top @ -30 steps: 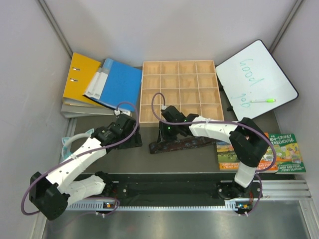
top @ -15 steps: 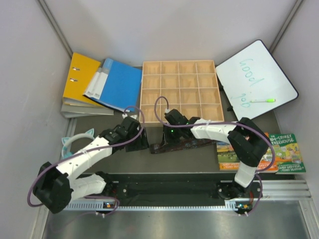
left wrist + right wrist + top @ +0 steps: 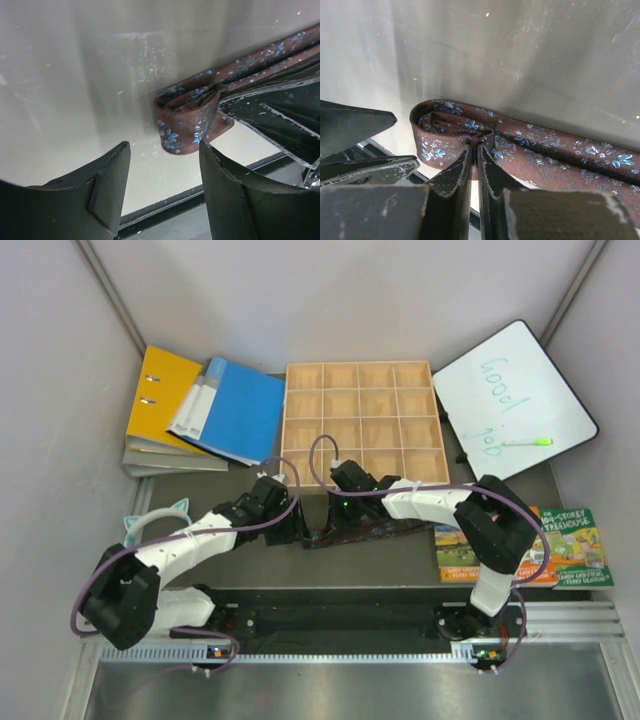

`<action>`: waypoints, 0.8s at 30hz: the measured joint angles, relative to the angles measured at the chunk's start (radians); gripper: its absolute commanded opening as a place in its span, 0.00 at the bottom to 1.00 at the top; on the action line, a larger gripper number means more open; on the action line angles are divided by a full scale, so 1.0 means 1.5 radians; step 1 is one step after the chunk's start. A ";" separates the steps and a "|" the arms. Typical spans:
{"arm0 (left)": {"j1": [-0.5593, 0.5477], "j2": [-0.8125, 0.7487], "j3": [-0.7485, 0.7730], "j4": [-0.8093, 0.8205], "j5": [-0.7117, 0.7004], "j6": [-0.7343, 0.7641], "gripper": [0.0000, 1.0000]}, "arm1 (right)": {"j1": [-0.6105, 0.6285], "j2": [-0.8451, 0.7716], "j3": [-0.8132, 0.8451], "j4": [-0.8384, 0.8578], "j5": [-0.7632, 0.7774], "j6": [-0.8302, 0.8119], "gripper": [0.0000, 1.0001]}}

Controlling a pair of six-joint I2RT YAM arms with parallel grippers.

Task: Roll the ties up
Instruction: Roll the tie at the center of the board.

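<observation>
Since 1 second ago the left arm has swung rightward across the table, bringing the left gripper up to the folded end of the tie. Its jaws stand wide apart and hold nothing. The doubled-over cloth lies just beyond the 2 fingertips, and I cannot tell whether they touch it.

The right gripper is clenched on the tie, its 2 fingers pressed almost together. They pinch a bit of cloth at the tips, just behind the loose first fold. From that pinch the tie, brown with small blue flowers, runs flat along the table to the right.

Seen from overhead, both grippers meet at the tie's left end, just in front of a wooden tray of square compartments. A yellow binder and a blue binder lie to the left. On the right are a whiteboard and, near the right arm, a picture book.
</observation>
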 measured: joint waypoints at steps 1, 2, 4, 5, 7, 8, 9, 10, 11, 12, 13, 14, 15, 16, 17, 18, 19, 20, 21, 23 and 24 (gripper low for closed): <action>0.000 0.005 -0.002 0.010 0.005 -0.001 0.60 | 0.000 0.002 0.000 0.000 0.000 0.000 0.04; 0.000 0.011 -0.005 0.020 0.009 -0.002 0.59 | 0.000 0.003 0.000 0.001 0.000 0.000 0.03; 0.000 0.021 -0.010 0.039 0.016 -0.003 0.56 | -0.001 0.004 -0.002 0.005 -0.001 0.000 0.02; 0.000 0.026 -0.013 0.047 0.020 -0.005 0.56 | -0.001 0.004 -0.004 0.007 -0.001 0.000 0.02; 0.000 0.034 -0.020 0.061 0.026 -0.007 0.54 | -0.001 0.004 -0.004 0.008 -0.001 0.000 0.01; 0.000 0.037 -0.025 0.069 0.028 -0.011 0.51 | -0.001 0.004 -0.004 0.009 -0.001 0.000 0.00; 0.000 0.040 -0.029 0.077 0.030 -0.014 0.50 | -0.001 0.004 -0.005 0.010 -0.001 0.000 0.00; 0.000 0.042 -0.033 0.085 0.033 -0.018 0.49 | -0.001 0.004 -0.008 0.012 -0.001 0.001 0.00; 0.000 0.043 -0.036 0.091 0.035 -0.020 0.47 | -0.002 0.005 -0.008 0.013 -0.001 0.001 0.00; 0.000 0.046 -0.039 0.099 0.039 -0.022 0.46 | -0.003 0.006 -0.008 0.014 -0.001 0.001 0.00; 0.000 0.049 -0.041 0.106 0.042 -0.024 0.46 | -0.003 0.008 -0.008 0.015 -0.001 0.001 0.00; 0.000 0.052 -0.043 0.114 0.045 -0.026 0.43 | -0.004 0.010 -0.008 0.016 -0.002 0.001 0.00; 0.000 0.056 -0.045 0.122 0.047 -0.029 0.42 | -0.004 0.011 -0.008 0.017 -0.003 0.001 0.00; 0.000 0.061 -0.046 0.130 0.050 -0.032 0.41 | -0.004 0.012 -0.008 0.018 -0.004 0.002 0.00; 0.000 0.063 -0.046 0.133 0.051 -0.034 0.40 | -0.004 0.013 -0.008 0.019 -0.005 0.001 0.00; 0.000 0.066 -0.046 0.136 0.053 -0.036 0.39 | -0.004 0.014 -0.008 0.020 -0.005 0.002 0.00; 0.000 0.068 -0.046 0.139 0.055 -0.037 0.37 | -0.004 0.015 -0.008 0.022 -0.005 0.001 0.00; 0.000 0.071 -0.046 0.141 0.056 -0.040 0.36 | -0.005 0.015 -0.009 0.023 -0.006 0.002 0.00; 0.001 0.074 -0.047 0.144 0.057 -0.042 0.34 | -0.005 0.015 -0.009 0.024 -0.006 0.002 0.00; 0.000 0.077 -0.048 0.150 0.059 -0.049 0.28 | -0.005 0.015 -0.012 0.028 -0.006 0.002 0.00; 0.000 0.077 -0.048 0.152 0.059 -0.052 0.16 | -0.005 0.015 -0.012 0.029 -0.006 0.002 0.00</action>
